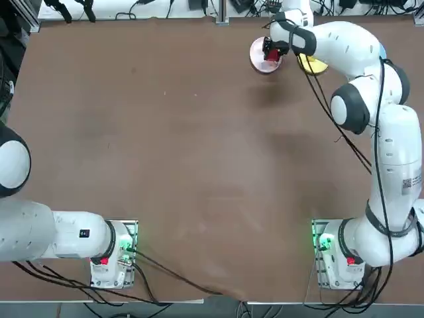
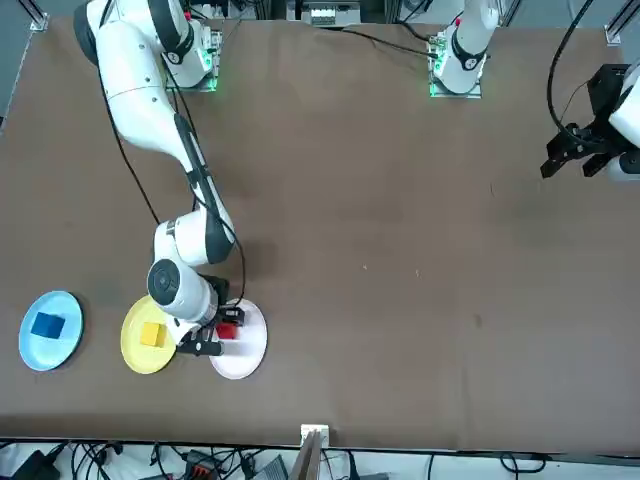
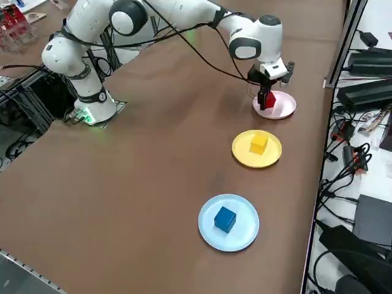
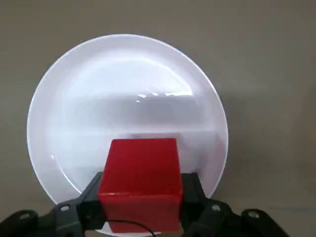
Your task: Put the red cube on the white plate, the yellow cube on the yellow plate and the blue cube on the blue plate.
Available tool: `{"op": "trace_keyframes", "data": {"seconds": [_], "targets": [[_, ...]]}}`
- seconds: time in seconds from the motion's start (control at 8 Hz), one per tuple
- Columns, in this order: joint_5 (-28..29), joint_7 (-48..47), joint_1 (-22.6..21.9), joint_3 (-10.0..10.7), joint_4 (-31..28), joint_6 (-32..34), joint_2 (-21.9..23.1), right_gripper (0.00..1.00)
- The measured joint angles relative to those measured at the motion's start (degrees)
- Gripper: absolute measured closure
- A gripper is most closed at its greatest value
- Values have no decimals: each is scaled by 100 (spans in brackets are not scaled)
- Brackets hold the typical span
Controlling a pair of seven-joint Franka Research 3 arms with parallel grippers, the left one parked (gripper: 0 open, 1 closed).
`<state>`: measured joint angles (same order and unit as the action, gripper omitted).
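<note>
My right gripper [image 4: 142, 195] is shut on the red cube [image 4: 142, 180], holding it over the white plate [image 4: 123, 89]; whether the cube touches the plate I cannot tell. From the side, the gripper [image 3: 267, 98] with the red cube [image 3: 270, 100] stands over the white plate [image 3: 283, 108]. The yellow cube [image 3: 259, 143] rests on the yellow plate [image 3: 245, 153]. The blue cube [image 3: 225, 218] rests on the blue plate [image 3: 242, 236]. In the front view the red cube [image 2: 227, 331] is over the white plate [image 2: 248, 352]. From overhead, the white plate [image 1: 255, 56] is partly hidden by my arm.
The three plates lie in a row near the table's far right edge. Cables and power bricks [image 3: 367, 92] lie on a white surface beyond that edge. The brown tabletop [image 1: 185, 146] stretches away to the left.
</note>
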<state>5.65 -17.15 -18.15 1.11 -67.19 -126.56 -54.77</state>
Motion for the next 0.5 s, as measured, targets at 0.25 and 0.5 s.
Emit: {"op": "trace_keyframes", "data": {"seconds": [0.25, 0.5], "targets": [[0, -2, -29, -3, 1, -80, -23, 28], [-34, -2, -80, 0, 22, -100, -28, 0]]}}
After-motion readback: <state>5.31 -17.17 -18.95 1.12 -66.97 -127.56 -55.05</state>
